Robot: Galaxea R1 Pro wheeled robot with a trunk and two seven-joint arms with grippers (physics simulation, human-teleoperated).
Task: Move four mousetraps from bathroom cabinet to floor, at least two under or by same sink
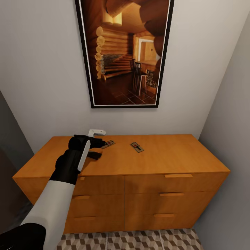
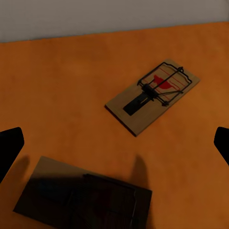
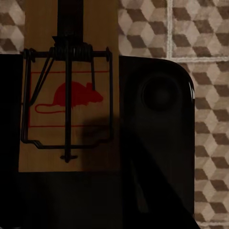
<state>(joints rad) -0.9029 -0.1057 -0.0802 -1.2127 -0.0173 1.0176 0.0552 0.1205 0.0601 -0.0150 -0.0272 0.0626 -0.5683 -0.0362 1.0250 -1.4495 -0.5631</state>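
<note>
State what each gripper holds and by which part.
Right gripper: shut on a flat brown wooden mousetrap, one black finger against its long edge. Left gripper: open, empty above the orange-brown cabinet top.

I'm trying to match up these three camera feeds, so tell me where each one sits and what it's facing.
Head view: on the robot's head, facing down at the low orange-brown wooden cabinet below a framed picture; the left arm reaches over its top, ending in the left hand.
Left wrist view: above the cabinet top, facing two small flat wooden mousetraps; dark fingertips at the edges.
Right wrist view: facing the cube-patterned tiled floor, a mousetrap held close.
Head and left wrist views share one cabinet-top trap.
</note>
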